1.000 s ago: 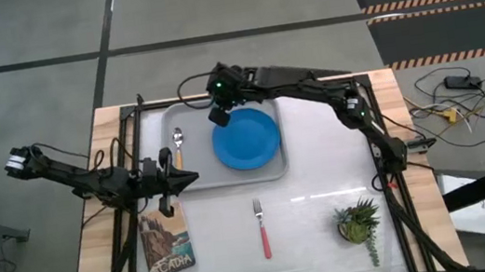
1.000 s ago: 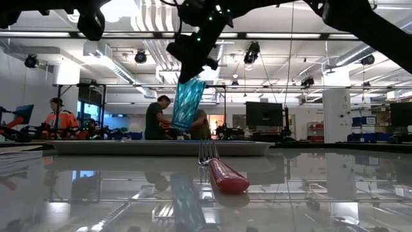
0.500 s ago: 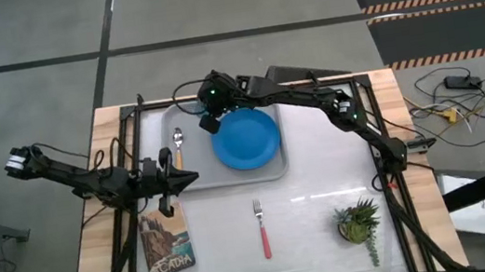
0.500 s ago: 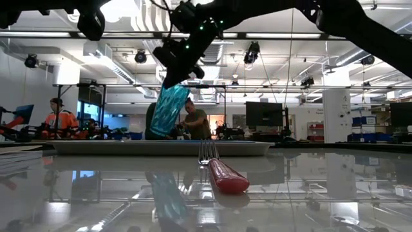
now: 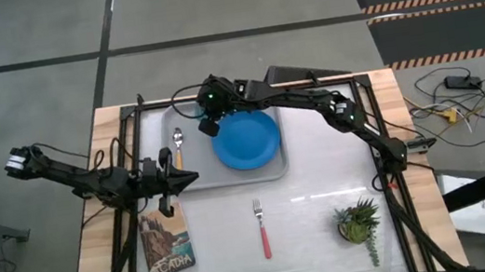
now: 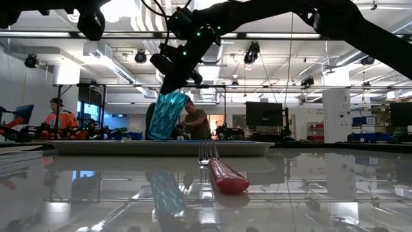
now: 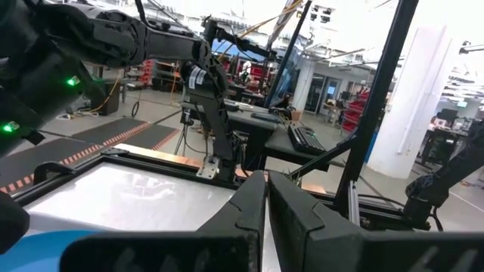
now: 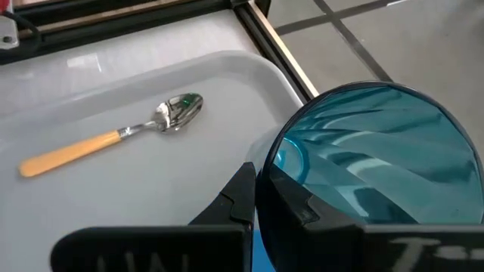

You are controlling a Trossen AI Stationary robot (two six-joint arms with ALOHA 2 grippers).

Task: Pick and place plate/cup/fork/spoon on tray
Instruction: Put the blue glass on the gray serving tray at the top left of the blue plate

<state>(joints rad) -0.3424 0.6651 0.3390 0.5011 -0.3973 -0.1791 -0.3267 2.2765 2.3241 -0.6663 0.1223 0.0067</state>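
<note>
The grey tray (image 5: 173, 178) lies on the far half of the table. The blue plate (image 5: 246, 138) lies in it, with the orange-handled spoon (image 5: 179, 142) to the plate's left; the spoon also shows in the right wrist view (image 8: 113, 140). The pink-handled fork (image 5: 261, 229) lies on the table nearer than the tray. My right gripper (image 5: 210, 119) is shut on the teal cup (image 6: 167, 116) over the tray's far part, between spoon and plate. My left gripper (image 5: 192, 177) is shut and empty by the tray's near left corner. My right gripper holds the cup by its rim (image 8: 266, 162), one finger seemingly inside and one outside. The fingers come from above, slanting down. The cup hangs tilted below them, its base (image 6: 158, 136) down at the level of the tray's rim; whether it touches the tray's floor is hidden.
A book (image 5: 164, 242) lies at the near left and a small potted plant (image 5: 359, 221) at the near right. Black frame rails run along the table's sides. People stand in the room behind the table in the low view (image 6: 58, 119).
My right gripper has carried the cup toward the table's left edge and down, from beside the plate's far left edge to a spot between plate and spoon. The cup has tipped more and its base has sunk to the tray's rim level.
</note>
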